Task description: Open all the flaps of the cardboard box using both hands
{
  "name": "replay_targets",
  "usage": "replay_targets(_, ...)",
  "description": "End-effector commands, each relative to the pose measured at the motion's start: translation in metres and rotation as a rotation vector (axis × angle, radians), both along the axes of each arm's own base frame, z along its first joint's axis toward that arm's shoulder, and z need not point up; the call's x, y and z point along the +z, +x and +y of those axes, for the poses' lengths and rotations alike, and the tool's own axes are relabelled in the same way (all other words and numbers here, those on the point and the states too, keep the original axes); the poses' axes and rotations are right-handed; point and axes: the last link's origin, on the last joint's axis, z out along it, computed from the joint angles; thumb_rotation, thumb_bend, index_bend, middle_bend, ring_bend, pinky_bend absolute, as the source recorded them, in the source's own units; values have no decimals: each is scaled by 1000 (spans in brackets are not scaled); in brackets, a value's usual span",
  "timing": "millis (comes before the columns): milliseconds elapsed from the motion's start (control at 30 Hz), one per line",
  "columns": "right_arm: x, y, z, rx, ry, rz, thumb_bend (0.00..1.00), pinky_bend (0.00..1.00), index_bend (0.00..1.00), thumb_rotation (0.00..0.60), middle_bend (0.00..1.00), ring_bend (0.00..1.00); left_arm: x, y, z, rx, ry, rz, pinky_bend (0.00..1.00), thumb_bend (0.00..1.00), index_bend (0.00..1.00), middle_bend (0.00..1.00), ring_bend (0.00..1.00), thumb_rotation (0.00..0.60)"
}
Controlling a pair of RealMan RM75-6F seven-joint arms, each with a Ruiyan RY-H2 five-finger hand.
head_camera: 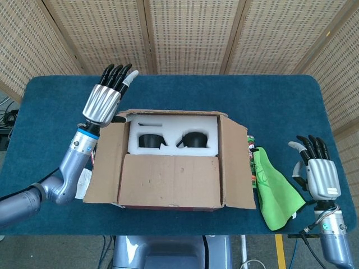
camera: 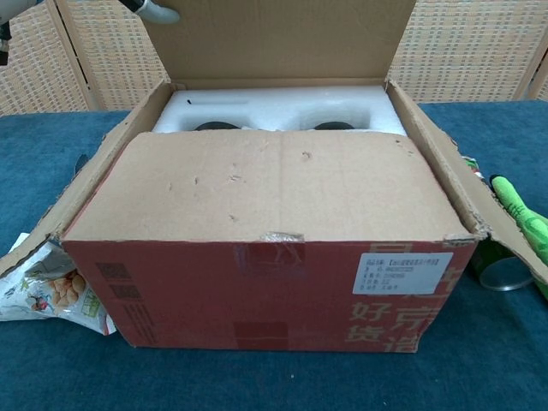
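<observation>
- The cardboard box is sitting mid-table, showing a white label and pale characters, too small to read.
- My left hand is propping the rear flap upright, fingers straight.
- My right hand is hovering empty, fingers apart, beside a green cloth.
- A snack bag is lying by the box.

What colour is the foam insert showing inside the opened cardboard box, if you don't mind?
White; the foam insert in the cardboard box shows best in the head view.

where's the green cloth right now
In the head view the green cloth lies on the table at the right, between the cardboard box and the right hand.
</observation>
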Motion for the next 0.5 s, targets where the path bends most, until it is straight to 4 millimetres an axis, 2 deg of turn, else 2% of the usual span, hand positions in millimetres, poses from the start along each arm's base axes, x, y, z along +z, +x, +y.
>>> replay_targets(33, 0, 0, 0, -1, 0, 1, 853, 0, 221, 600, 139, 0, 1, 6, 14, 12, 17, 7, 0, 187, 47, 0, 0, 483)
replay_targets(500, 5, -2, 2, -13, -6, -2, 853, 0, 221, 600, 139, 0, -4, 3, 60, 98, 94, 105, 0, 180, 41, 0, 0, 471)
